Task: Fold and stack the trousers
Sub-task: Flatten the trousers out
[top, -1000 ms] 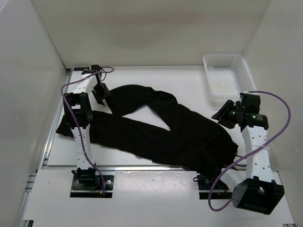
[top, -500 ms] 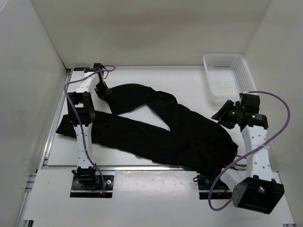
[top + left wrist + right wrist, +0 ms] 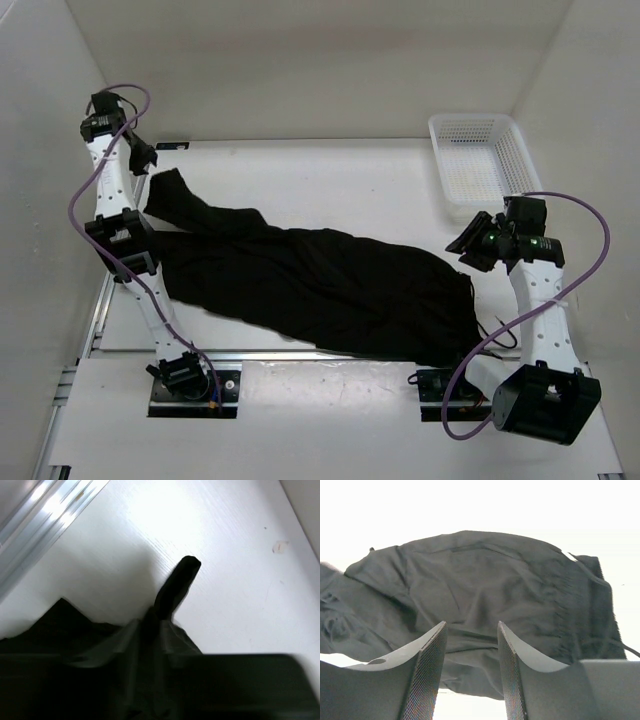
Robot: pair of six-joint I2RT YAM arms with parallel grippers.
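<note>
looking at one matte black pair of trousers (image 3: 330, 290): you've got it spread, creased, across the white table (image 3: 330, 170), waist end by the right arm, one leg end at the far left. left gripper (image 3: 146, 160) is opening by that leg end. right gripper (image 3: 471, 625) hovers over the waist, jaws apart. white walls around. one white mesh basket (image 3: 480, 165), far right corner. two arms.
</note>
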